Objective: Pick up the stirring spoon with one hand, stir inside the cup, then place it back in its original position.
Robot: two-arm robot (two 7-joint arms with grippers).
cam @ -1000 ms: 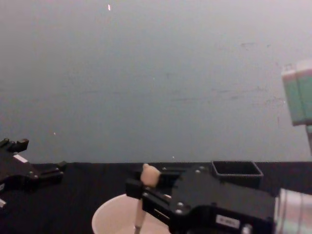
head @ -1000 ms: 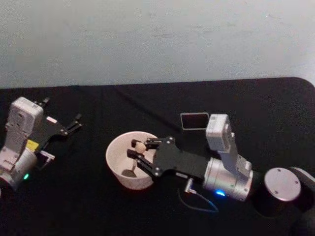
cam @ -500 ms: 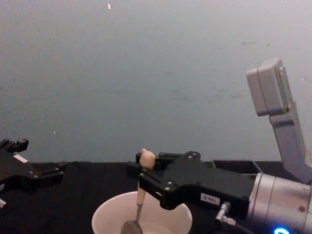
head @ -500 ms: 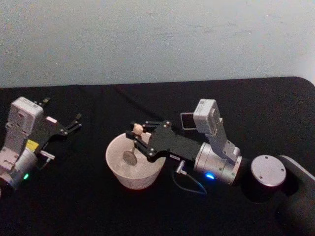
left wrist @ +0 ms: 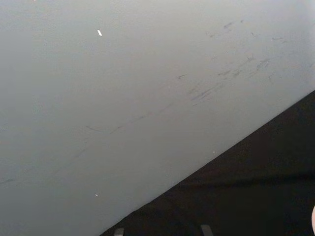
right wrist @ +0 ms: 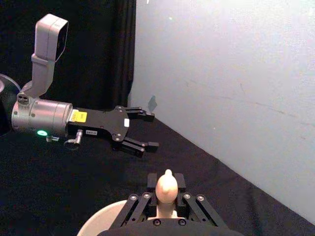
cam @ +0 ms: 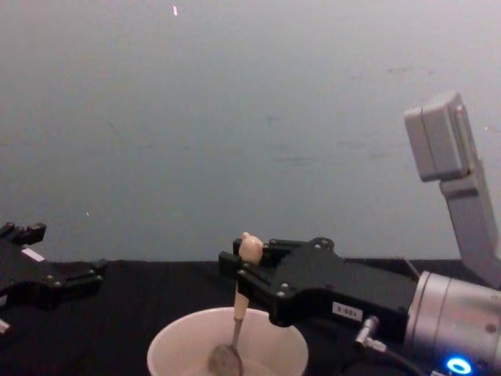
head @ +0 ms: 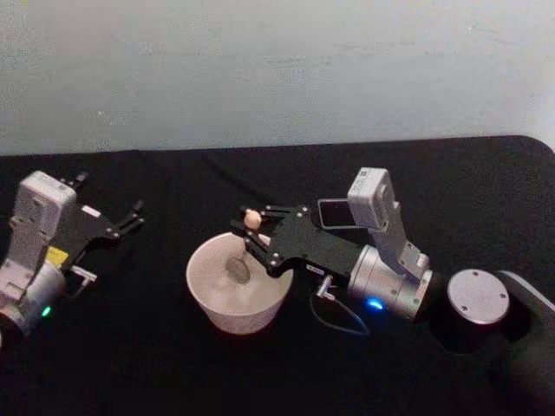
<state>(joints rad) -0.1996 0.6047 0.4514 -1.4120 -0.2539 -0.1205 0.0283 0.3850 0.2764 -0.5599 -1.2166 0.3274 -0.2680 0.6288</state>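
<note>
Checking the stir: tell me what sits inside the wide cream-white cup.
Inside the wide cream-white cup: the shiny metal bowl of the slim, cream-handled stirring spoon, gripped by the right gripper. Anything beneath the bowl is hidden.

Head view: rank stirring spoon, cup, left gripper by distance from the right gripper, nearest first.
1. stirring spoon, held in the right gripper jaws.
2. cup, directly beneath, with the spoon's bowl inside.
3. left gripper, parked far to the left, open.

No lettering on any label is legible.
</note>
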